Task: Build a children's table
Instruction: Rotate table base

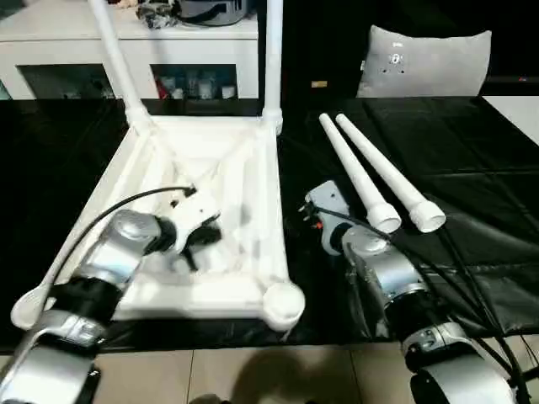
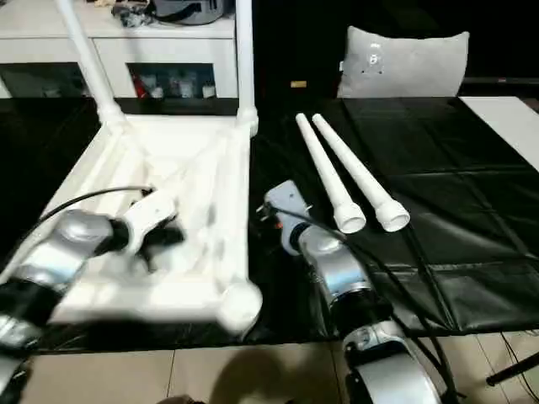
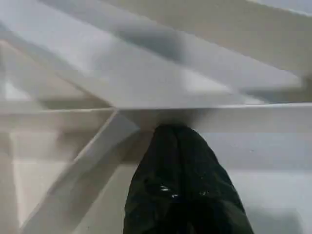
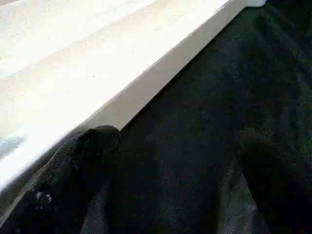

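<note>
two legs stand in the upturned tabletop [image 1: 253, 290]; left gripper [image 1: 200, 240] pinched shut over its ribs at centre-left, right gripper [image 4: 170, 161] spread wide and empty; next, probably, fetch a loose leg [image 1: 358, 177] at centre-right.

I've got bright, even light on the white tabletop [image 1: 244, 168], so bright that its ribs nearly wash out. The black mat [image 1: 472, 168] throws soft sheen along its creases, and my silver forearms carry small highlights. The left arm [image 2: 59, 261] smears with motion blur in the right eye view. Up close, the left gripper [image 3: 183, 161] is a soft dark blob casting shadow on the ribs, and the right gripper [image 4: 170, 161] sits out of focus in dim light.
</note>
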